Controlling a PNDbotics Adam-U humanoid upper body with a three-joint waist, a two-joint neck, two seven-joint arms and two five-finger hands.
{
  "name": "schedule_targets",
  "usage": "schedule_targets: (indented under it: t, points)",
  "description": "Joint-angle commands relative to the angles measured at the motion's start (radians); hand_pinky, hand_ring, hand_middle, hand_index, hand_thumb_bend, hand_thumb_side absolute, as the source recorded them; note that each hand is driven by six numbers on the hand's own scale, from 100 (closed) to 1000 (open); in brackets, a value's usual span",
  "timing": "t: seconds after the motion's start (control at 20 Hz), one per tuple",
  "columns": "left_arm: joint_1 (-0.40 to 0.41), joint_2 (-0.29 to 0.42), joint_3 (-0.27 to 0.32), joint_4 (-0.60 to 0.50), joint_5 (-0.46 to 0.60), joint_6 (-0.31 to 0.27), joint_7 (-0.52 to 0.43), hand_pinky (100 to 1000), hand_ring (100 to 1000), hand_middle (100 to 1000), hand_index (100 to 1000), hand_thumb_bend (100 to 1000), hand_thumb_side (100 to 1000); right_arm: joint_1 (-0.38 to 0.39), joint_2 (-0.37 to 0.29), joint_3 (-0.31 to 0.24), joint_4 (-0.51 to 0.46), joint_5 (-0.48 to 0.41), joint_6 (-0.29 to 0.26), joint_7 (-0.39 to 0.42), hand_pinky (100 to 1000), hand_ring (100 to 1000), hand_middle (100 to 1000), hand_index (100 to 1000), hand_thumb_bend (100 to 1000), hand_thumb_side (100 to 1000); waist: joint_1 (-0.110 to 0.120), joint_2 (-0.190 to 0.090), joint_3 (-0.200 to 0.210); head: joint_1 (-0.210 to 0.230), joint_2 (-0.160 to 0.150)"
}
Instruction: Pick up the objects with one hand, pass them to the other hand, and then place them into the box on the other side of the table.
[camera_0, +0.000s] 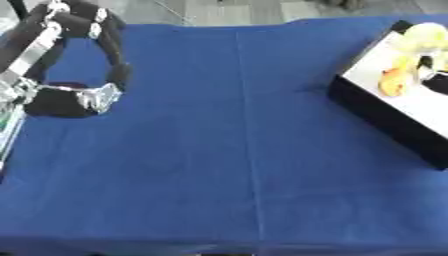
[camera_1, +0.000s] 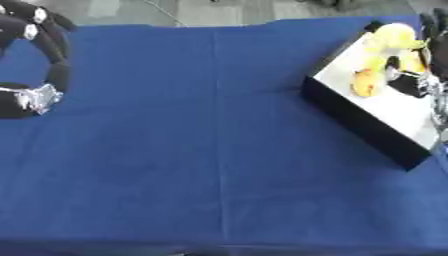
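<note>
Fingers curled on left hand (camera_0: 83, 55), right hand (camera_1: 411, 75) inside box (camera_1: 354, 117)

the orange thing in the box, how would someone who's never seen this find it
Start at the blue table and go to the black-walled box with a white floor on its right side. Inside, near the wall that faces the table's middle, lies a small orange-yellow object. The paler yellow objects sit toward the box's far end, and the right robot hand beside it is black; this is the most orange piece.
</note>
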Motion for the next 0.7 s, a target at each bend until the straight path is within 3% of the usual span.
schedule_targets:
  t: [0.05, 0.2, 0.3, 0.45, 0.55, 0.7]
  points:
    - [0.009, 0.002, 0.038, -0.003, 0.016, 0.017, 0.005, 726, 449, 421, 448, 100, 355, -0.014, -0.057, -0.042, -0.03, 0.057, -0.009, 0.054, 960, 962, 1000, 1000, 438, 300, -0.004, -0.026, 0.0, 0.002, -0.003]
    - [0.034, -0.021, 0.06, 0.007, 0.029, 0.031, 0.01, 727, 448, 420, 446, 100, 377, -0.014, -0.039, -0.123, -0.113, 0.111, -0.011, 0.057, 926, 923, 961, 1000, 401, 100, -0.003, -0.034, -0.005, 0.013, -0.003]
    - [0.048, -0.04, 0.072, 0.013, 0.039, 0.042, 0.013, 728, 447, 421, 446, 100, 395, -0.007, -0.011, -0.179, -0.17, 0.14, -0.023, 0.028, 906, 917, 920, 1000, 346, 100, -0.005, -0.038, -0.009, 0.02, -0.003]
    - [0.064, -0.071, 0.086, 0.023, 0.058, 0.06, 0.017, 728, 449, 424, 448, 100, 431, 0.016, 0.044, -0.261, -0.252, 0.12, -0.061, -0.021, 873, 903, 862, 1000, 152, 100, -0.006, -0.043, -0.013, 0.052, -0.003]
    - [0.072, -0.091, 0.095, 0.027, 0.073, 0.071, 0.022, 728, 450, 427, 450, 100, 449, 0.034, 0.083, -0.307, -0.306, 0.09, -0.092, -0.054, 858, 898, 837, 990, 100, 100, -0.003, -0.047, -0.015, 0.074, -0.003]
    - [0.076, -0.123, 0.109, 0.03, 0.103, 0.09, 0.031, 731, 459, 439, 458, 100, 480, 0.058, 0.153, -0.356, -0.386, 0.042, -0.123, -0.103, 842, 905, 813, 979, 100, 100, 0.003, -0.054, -0.019, 0.103, -0.003]
